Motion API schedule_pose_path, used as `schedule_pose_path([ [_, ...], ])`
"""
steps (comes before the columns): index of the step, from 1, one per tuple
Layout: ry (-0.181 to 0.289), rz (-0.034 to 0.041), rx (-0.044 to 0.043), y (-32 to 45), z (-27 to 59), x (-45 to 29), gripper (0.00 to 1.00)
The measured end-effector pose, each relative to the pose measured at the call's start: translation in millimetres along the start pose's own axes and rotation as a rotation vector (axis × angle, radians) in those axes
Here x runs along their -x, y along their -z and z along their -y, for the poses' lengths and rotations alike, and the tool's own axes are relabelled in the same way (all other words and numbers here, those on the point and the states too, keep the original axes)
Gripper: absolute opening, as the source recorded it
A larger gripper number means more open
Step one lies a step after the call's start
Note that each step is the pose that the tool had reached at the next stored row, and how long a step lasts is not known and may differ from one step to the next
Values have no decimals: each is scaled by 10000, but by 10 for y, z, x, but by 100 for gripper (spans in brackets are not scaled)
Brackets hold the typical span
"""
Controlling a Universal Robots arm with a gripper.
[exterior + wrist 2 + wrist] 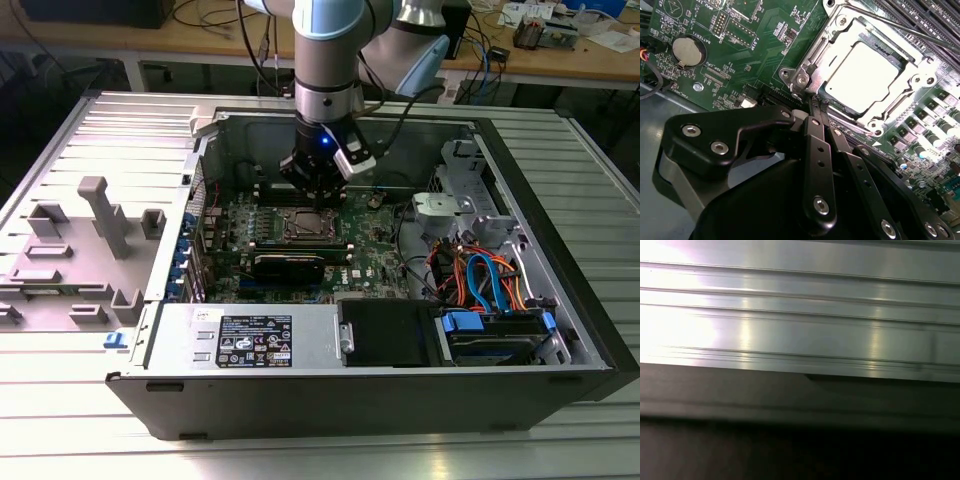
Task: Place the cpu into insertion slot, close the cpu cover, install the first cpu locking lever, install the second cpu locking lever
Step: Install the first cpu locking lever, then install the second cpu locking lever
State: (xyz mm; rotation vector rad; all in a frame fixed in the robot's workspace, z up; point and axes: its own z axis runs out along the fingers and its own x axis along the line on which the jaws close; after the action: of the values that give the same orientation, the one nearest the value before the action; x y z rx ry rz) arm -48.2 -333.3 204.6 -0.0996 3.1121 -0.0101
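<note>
The cpu lies in the insertion slot, its bright metal top showing through the cut-out of the cpu cover, which lies flat over it. A thin lever rod runs along the socket's far side. My gripper is shut, its two black fingers pressed together with the tips right at the socket's near edge. I cannot tell whether anything is pinched between them. In the exterior view the gripper hangs just above the socket inside the open computer case.
Memory slots and a coin battery flank the socket. A black card sits in front of it. Blue and orange cables fill the exterior view's right. Grey fixtures stand at its left. The table is ribbed metal.
</note>
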Motion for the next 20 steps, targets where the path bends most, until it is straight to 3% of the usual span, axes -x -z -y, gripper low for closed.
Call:
schedule_pose_path([
  [20, -84, -4, -3, 25, 13, 30, 11],
])
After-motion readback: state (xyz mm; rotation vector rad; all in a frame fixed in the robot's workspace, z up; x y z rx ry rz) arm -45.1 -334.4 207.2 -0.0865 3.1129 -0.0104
